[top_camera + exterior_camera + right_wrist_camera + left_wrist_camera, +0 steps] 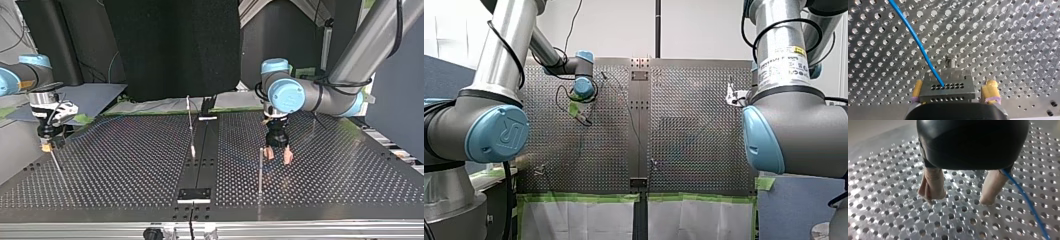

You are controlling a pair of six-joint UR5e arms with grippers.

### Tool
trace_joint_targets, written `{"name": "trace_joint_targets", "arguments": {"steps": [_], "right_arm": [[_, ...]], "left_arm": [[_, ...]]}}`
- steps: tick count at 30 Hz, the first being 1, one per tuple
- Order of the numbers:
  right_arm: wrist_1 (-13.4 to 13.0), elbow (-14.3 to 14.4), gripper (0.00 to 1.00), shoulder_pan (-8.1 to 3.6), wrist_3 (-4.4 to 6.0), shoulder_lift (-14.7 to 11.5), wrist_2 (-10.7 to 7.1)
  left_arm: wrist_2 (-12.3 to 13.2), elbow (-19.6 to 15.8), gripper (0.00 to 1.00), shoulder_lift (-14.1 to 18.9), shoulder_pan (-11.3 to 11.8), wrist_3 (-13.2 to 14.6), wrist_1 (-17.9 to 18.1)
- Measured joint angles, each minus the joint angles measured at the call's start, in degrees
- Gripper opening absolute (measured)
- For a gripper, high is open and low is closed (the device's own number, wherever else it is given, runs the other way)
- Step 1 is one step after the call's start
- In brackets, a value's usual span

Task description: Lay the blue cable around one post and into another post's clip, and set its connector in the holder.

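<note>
up close, in the right wrist view, my right gripper [954, 84] straddles a perforated metal block [948, 93]. its yellow pads [990, 90] stand apart, one against the block's side and the other with a gap showing, so the jaws are not clamped on it. the blue cable [915, 40] runs in over the perforated table [1010, 37] from ahead of the gripper and ends at a hole in the block's upper row. a short metal post [951, 62] stands just behind the block.

in the left wrist view, my left gripper [960, 200] hangs low over the table with its beige-padded fingers [933, 186] spread wide and nothing between them. the cable passes just beside one finger, outside the gap, and lies along the table past it.

from across the table, the left gripper hangs at centre right of the frame, jaws apart, just beside a thin upright post [260, 170]. the right gripper sits at the far left of the frame, low over the table near its edge. a slim post [191, 127] rises near the middle, by the dark centre strip [200, 165]. in the front view the left gripper is at the upper left of the plate and the right one at the upper right — well apart.
</note>
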Motion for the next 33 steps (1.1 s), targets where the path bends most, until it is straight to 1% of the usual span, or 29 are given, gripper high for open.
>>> {"name": "trace_joint_targets", "arguments": {"steps": [5, 11, 18, 23, 33], "right_arm": [[0.0, 0.0, 1.0, 0.0, 0.0, 0.0, -0.02], [0.0, 0.0, 1.0, 0.0, 0.0, 0.0, -0.03], [0.0, 0.0, 1.0, 0.0, 0.0, 0.0, -0.03], [0.0, 0.0, 1.0, 0.0, 0.0, 0.1, -0.03], [0.0, 0.0, 1.0, 0.0, 0.0, 0.1, -0.03]], "left_arm": [[-2.0, -0.3, 1.0, 0.0, -0.1, -1.4, -1.9], [-2.9, -0.3, 1.0, 0.2, -0.7, -1.8, -2.7], [-3.1, -0.3, 1.0, 1.8, -1.8, -0.2, -3.3], [-3.0, -0.3, 1.0, 2.7, -3.0, 0.9, -5.1], [-3.1, -0.3, 1.0, 5.5, -5.5, 1.5, -7.2]]}}
